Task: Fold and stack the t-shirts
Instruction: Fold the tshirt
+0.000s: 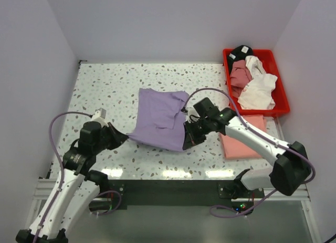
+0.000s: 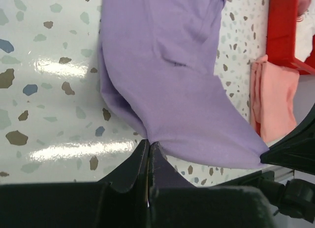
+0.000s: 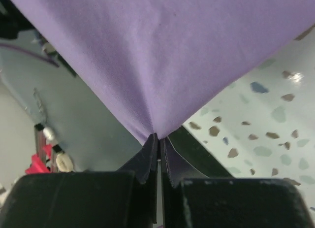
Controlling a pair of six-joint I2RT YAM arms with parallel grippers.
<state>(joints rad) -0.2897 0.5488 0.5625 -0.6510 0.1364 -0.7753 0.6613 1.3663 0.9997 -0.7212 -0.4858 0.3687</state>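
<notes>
The lavender-purple t-shirt [image 1: 160,118] lies in the middle of the table, its near edge lifted between both grippers. My left gripper [image 1: 125,136] is shut on its near left corner; in the left wrist view [image 2: 149,143] the cloth [image 2: 167,80] stretches away from the jaws. My right gripper [image 1: 187,143] is shut on its near right corner; in the right wrist view [image 3: 158,137] the cloth [image 3: 162,50] fans out above. A folded salmon-pink t-shirt [image 1: 244,138] lies flat on the right, also in the left wrist view [image 2: 275,97]. Dusty-rose [image 1: 240,74], white [image 1: 258,88] and black [image 1: 242,51] shirts lie in the bin.
The red plastic bin [image 1: 281,93] stands at the back right, its corner showing in the left wrist view [image 2: 280,28]. The speckled table [image 1: 105,88] has a near edge rail [image 1: 168,173] just below the grippers. White walls close in the left, back and right sides.
</notes>
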